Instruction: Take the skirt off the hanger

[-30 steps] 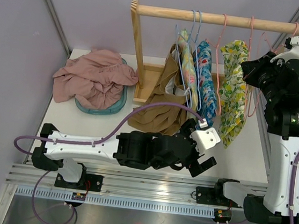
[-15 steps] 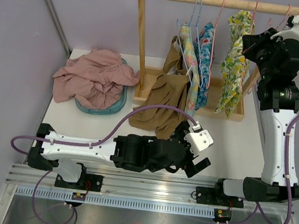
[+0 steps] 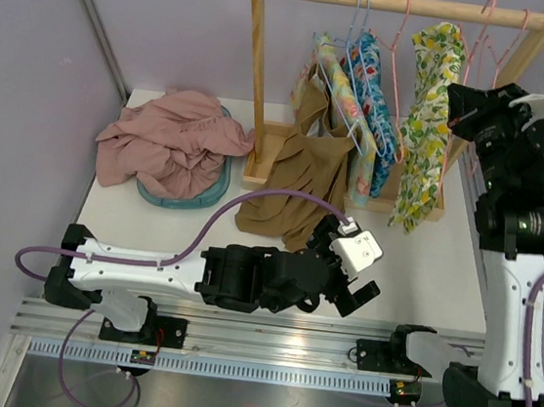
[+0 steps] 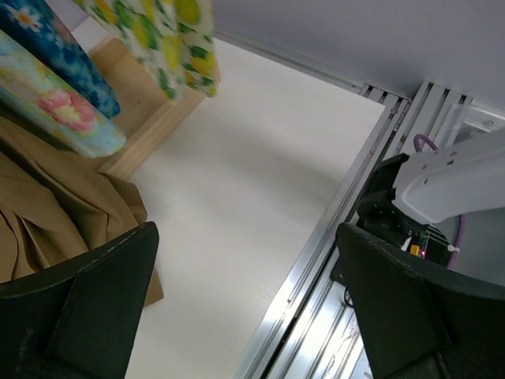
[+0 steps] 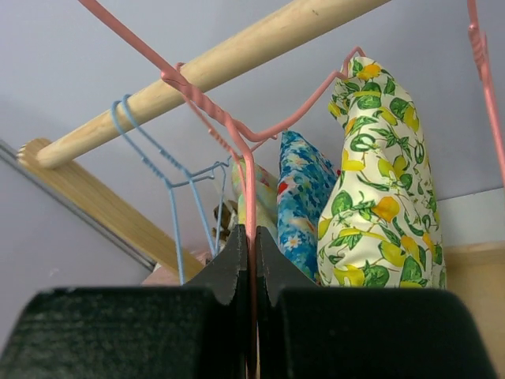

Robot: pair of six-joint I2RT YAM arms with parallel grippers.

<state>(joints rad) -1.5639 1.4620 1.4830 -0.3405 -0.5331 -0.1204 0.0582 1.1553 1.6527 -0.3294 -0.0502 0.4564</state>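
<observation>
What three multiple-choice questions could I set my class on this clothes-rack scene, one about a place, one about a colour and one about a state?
1. Where does the pink garment pile lie?
A. On the teal basin, left of the wooden rack
B. In a gripper
C. On the floor

2. What colour is the hanger wire between the right gripper's fingers?
A. Blue
B. Pink
C. White

3. How is the left gripper?
A. Open, holding nothing
B. Shut on cloth
C. Shut on a wire

Answers:
1 A: the top view shows the pile heaped over the basin beside the rack's post.
2 B: the right wrist view shows a pink wire running down between the closed fingers.
3 A: the left wrist view shows its fingers wide apart with nothing between them.
</observation>
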